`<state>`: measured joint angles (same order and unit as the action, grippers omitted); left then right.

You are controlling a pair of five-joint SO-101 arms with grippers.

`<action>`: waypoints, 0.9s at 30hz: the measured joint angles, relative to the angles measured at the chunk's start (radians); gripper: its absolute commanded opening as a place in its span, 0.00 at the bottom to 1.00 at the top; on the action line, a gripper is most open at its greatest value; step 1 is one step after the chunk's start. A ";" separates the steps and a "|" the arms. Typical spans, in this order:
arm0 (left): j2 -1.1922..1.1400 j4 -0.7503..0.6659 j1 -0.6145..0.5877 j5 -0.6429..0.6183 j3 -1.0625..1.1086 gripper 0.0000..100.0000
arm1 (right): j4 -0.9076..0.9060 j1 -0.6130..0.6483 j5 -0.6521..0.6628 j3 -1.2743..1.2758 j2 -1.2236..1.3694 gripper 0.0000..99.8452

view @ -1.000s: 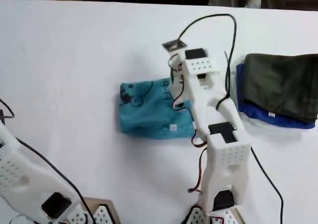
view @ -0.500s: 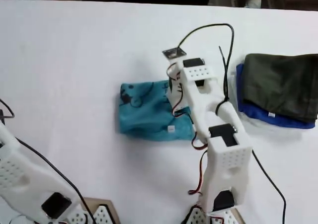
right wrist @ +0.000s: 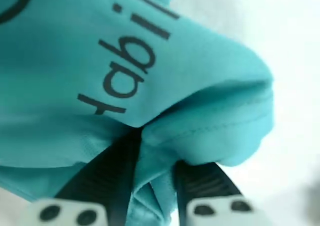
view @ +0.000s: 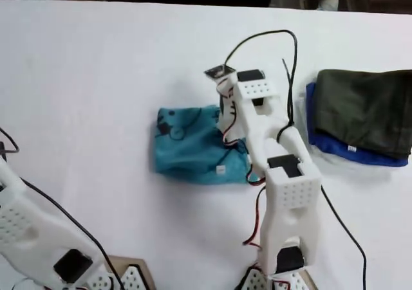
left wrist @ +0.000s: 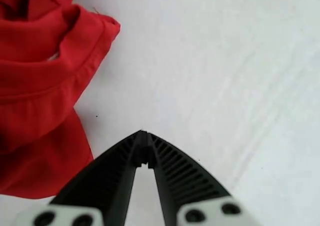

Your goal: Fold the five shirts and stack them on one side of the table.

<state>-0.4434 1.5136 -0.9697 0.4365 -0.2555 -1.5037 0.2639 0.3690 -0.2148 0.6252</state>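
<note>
As counted across the views, shirts: five. Item one, teal shirt (view: 193, 145), folded, black print on top, small white tag (view: 221, 170) near its front edge. One edge fold pinched between the fingers of the right gripper (right wrist: 156, 153), cloth bunched over and around both fingertips, remainder spread flat on the table away from them. Item two, dark green shirt (view: 367, 110), folded, laid on item three, blue shirt (view: 335, 147), also folded, with one border and a second white tag (view: 351, 149) showing from under the green. Item four, white shirt, under the blue. Stack of three set well apart from the right fingers, on the side opposite the teal cloth and not touching it. Item five, red shirt (left wrist: 40, 85), crumpled and unfolded, lying beside the left gripper (left wrist: 144, 153), near its fingers but clear of them. Left fingers clenched tip to tip, nothing between, bare table beneath. Arms: two, white. Right arm (view: 283, 174) stretched over the teal shirt's edge, left arm (view: 32, 238) at the near corner. Cables: black cable (view: 264, 39) looped above the right arm, thin red wires (view: 254, 229) running along it. Surface: white table (view: 96, 65), smooth and matte. Base plates: wooden base plates (view: 132, 274) at the near edge, under the arms. Room: dark strip beyond the far table edge, contents not discernible.
</note>
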 measured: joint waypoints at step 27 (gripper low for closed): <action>0.000 0.000 -0.002 0.000 0.003 0.03 | -0.106 -0.439 0.468 -0.112 -0.747 0.02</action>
<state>-0.4434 1.5136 -0.9712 0.4365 -0.2524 -1.6095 -0.1749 0.8370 -0.3268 -0.1220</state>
